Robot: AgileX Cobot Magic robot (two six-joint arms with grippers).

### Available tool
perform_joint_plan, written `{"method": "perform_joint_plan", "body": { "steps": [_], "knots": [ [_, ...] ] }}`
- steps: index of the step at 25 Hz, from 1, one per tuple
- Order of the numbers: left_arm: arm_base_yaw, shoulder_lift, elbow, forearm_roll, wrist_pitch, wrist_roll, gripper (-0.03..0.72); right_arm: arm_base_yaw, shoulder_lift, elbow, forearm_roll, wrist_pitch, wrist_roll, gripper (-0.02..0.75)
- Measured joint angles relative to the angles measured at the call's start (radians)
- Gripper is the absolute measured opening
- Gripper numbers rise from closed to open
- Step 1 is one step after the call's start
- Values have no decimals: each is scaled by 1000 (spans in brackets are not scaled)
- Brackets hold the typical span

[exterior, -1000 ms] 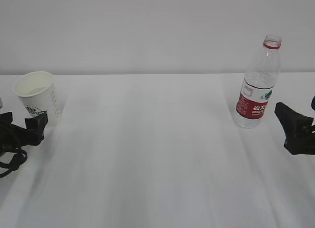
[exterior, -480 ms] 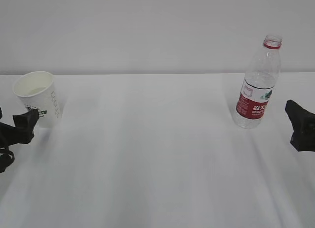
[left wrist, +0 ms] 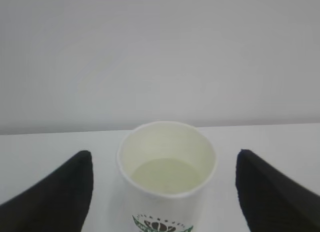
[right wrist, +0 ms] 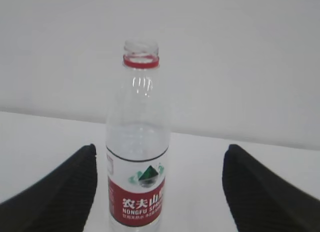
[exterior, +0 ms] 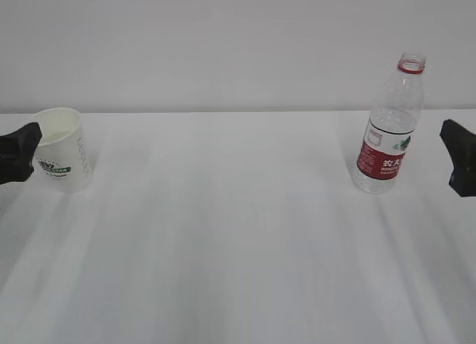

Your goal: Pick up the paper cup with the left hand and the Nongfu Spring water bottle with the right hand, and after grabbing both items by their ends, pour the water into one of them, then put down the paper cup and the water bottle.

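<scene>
Both grippers farther apart, white table (exterior: 238, 247).

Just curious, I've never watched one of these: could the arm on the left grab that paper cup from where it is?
Probably yes: the left hand has its fingers spread wide either side of the upright paper cup, nothing between them.

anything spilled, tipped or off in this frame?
Nothing stands out. The paper cup stands upright with water in the bottom, the capless Nongfu Spring water bottle is upright too, and the tabletop shows no puddles. Both pincers, left and right, are open, touching nothing.
</scene>
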Motion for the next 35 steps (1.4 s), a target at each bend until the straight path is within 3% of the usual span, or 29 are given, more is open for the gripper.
{"method": "perform_joint_plan", "body": {
  "steps": [22, 35],
  "knots": [
    [0, -463, 10, 0, 355, 60, 627, 0, -513, -70, 52, 568, -88, 589],
    [0, -874, 14, -2, 720, 108, 615, 0, -692, -70, 53, 794, -94, 588]
  ]
}}
